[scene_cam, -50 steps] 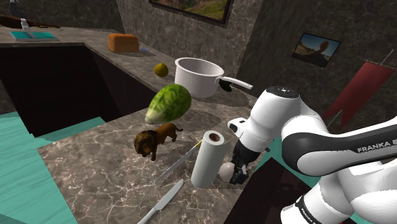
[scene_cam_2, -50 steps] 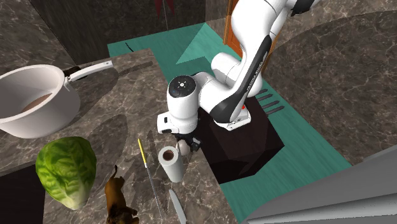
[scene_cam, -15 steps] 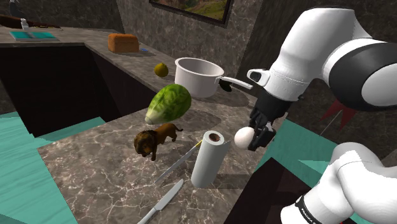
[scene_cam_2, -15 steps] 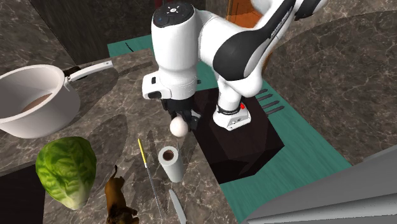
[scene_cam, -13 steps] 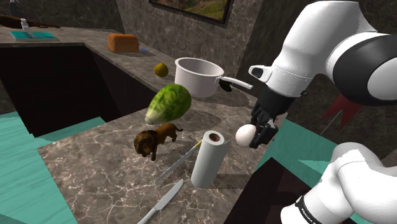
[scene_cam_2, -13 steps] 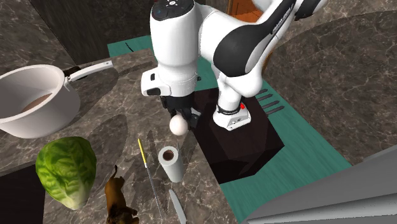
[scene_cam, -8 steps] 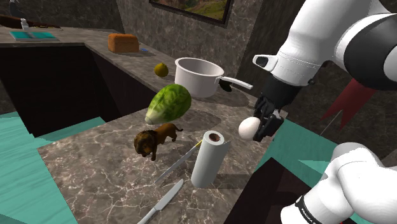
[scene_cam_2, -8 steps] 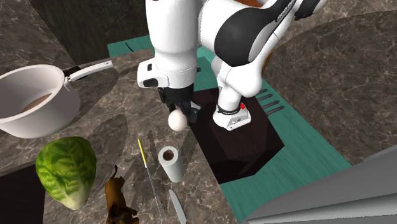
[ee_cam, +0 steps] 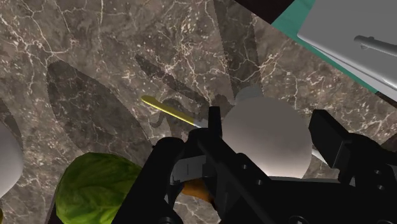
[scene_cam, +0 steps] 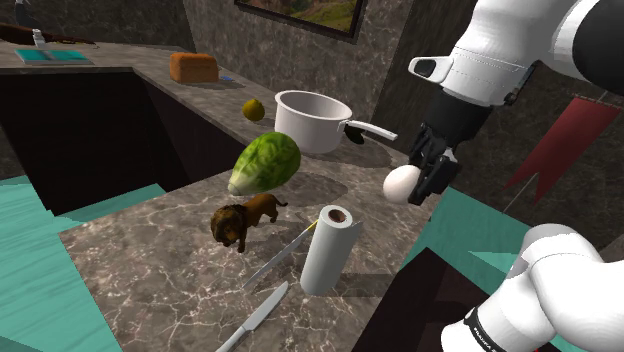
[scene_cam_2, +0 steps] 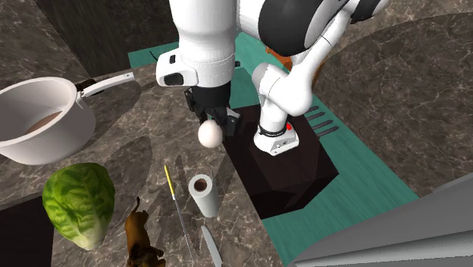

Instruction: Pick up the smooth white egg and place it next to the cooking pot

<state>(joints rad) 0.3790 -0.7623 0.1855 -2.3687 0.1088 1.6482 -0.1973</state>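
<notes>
Your fingers [scene_cam: 432, 172] clasp the white egg [scene_cam: 401, 184] in the air near the counter [scene_cam: 150, 270] edge, the paper roll [scene_cam: 328, 250] at seven o'clock from it in the shoulder view. A fast swing could slip the smooth shell, and it may roll off. Bare counter lies at ten o'clock beside the pot [scene_cam: 312, 121]; mind its handle [scene_cam: 372, 129]

egg [ee_cam: 267, 137]: lower part hidden behind the gripper [ee_cam: 268, 124]
lion [scene_cam_2: 139, 237]: cut by the second exterior view's bottom edge
pot [scene_cam_2: 38, 129]: left rim cropped

The arm [scene_cam: 520, 45] holds its hand [scene_cam: 418, 180] high, clamped on the egg [scene_cam: 400, 185].
</notes>
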